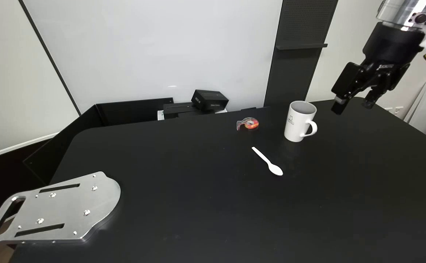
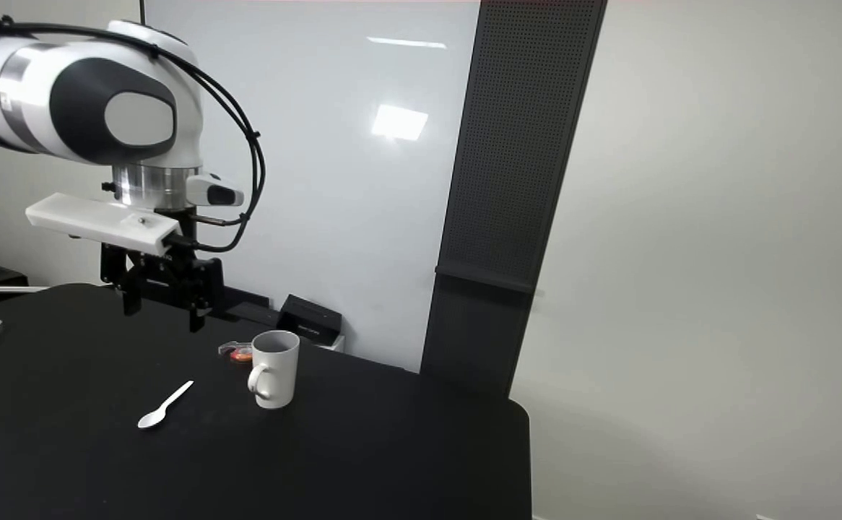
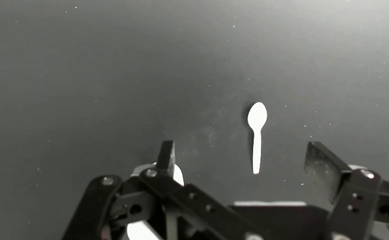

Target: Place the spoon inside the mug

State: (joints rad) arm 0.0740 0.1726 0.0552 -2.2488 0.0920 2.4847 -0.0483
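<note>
Below my claw [image 2: 165, 319] I see a smooth, plastic-looking spoon [image 3: 257, 133] on a matt, faintly scuffed table [image 3: 81, 83]; to the claw's side, a glossy, ceramic-looking mug [image 1: 296, 126]; well away, a metal plate [image 1: 67, 205].

Black table [image 2: 392, 455], pale walls [image 2: 710, 217], dark perforated panel [image 2: 522, 123].

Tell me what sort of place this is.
Probably a lab or office workspace, judging by the robot arm, the glossy whiteboard-like panel and the dark perforated panel beside it.
</note>
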